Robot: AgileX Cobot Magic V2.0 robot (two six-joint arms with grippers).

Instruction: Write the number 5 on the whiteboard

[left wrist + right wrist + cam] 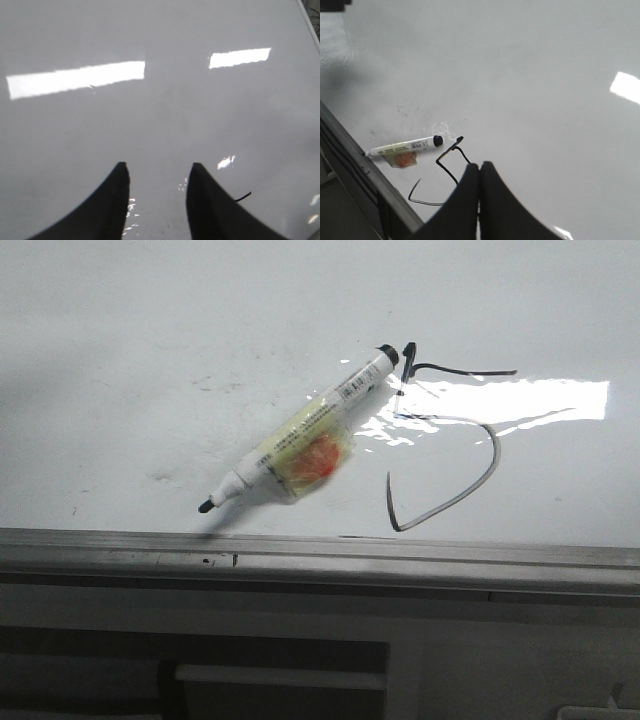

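Your left gripper [157, 182] hangs over bare board [165, 115] with its two dark, curved fingers [112, 205] spread apart and nothing between them. In its wrist view only glossy white surface and two bright strips of reflected light show, plus a short black stroke near the lower right, beside the right-hand finger.

Your right gripper [479, 172] is pressed closed, the two fingertips touching along a thin seam and holding nothing. It hovers above the board, and in its wrist view the 5 [442, 172] sits just beyond the fingertips, partly hidden by them, with the marker [402, 147] lying to the left of it, near the frame [365, 172].

Neither arm shows in the front view. There the marker [300, 430] lies flat on the board [150, 360] at centre, slanting from its black tip at lower left to its black end at upper right. The white barrel carries small print that you cannot read, and a yellowish clear wrap with an orange patch clings to its middle.

The 5 [455, 440] sits right of centre: a short top bar, a short upright beside the marker's upper end, and a big open belly curling down towards the grey metal frame [320, 560]. The line is thin and black, greyer where glare washes across it. Faint grey smudges mark the board to the left.
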